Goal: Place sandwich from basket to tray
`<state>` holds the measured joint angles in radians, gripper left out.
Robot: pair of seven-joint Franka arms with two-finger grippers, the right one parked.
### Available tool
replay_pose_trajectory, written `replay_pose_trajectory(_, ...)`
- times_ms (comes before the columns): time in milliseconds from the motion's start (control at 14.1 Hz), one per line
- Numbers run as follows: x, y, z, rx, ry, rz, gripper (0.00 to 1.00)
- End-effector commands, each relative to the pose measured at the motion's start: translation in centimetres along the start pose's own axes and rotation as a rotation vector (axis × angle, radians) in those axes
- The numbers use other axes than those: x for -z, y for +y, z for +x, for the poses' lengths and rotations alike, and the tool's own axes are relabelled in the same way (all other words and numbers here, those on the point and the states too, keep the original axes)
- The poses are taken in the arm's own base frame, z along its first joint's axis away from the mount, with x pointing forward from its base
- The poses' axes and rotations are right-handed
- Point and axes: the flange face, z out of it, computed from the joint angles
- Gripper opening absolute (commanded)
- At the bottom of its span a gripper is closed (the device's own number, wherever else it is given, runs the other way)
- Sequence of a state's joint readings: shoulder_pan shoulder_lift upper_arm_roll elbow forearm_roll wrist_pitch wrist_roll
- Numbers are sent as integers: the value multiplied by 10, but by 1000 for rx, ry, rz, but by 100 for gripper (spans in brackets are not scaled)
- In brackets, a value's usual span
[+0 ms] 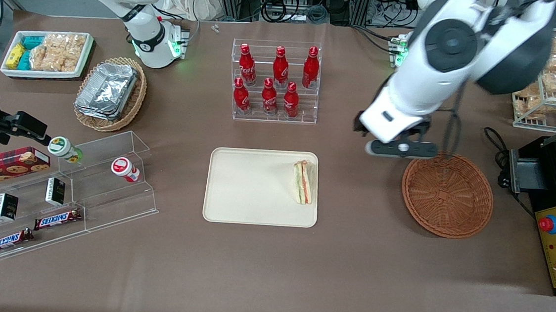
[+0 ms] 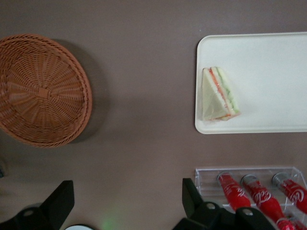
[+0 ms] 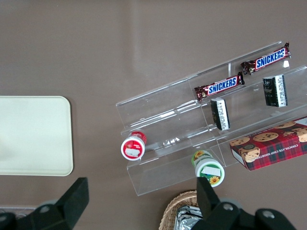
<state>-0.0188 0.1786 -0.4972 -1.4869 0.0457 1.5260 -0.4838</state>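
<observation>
Bottles [image 1: 275,82] of red cola stand on a clear stepped rack farther from the front camera than the tray [image 1: 250,193], and the same rack edge shows in the left wrist view beside the gripper's fingers [image 2: 190,194]. The sandwich [image 1: 303,182] lies on the tray near the end closest to the basket [image 1: 447,195], resting on its side with the filling layers facing up. The basket holds nothing and sits toward the working arm's end of the table, well apart from the tray. The gripper [image 1: 400,147] hangs above the table between tray and basket, close to the basket's rim; in the front view the arm's white housing covers most of it, while the left wrist view shows its two dark fingers spread wide with nothing between them. The right wrist view alone gives a close look at the clear shelf [image 3: 206,124] with snack bars, a biscuit box and two small jars, toward the parked arm's end. There only one end of the tray shows, cut off at the edge.
</observation>
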Motion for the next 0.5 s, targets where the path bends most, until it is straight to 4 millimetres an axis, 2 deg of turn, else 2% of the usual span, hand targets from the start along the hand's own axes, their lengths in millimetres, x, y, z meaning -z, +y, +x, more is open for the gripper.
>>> replay_pose_trajectory(0, 21, -34, -18, -12, -22, -7, 100)
replay_pose_trajectory(71, 28, -66, -12, 50, -18, -6, 100)
replay_pose_trajectory(142, 38, -82, -15, 73, 1, -2, 100)
replay_pose_trajectory(212, 44, -110, -13, 74, 7, -7, 100)
replay_pose_trajectory(425, 56, -170, -24, -72, -43, -15, 100)
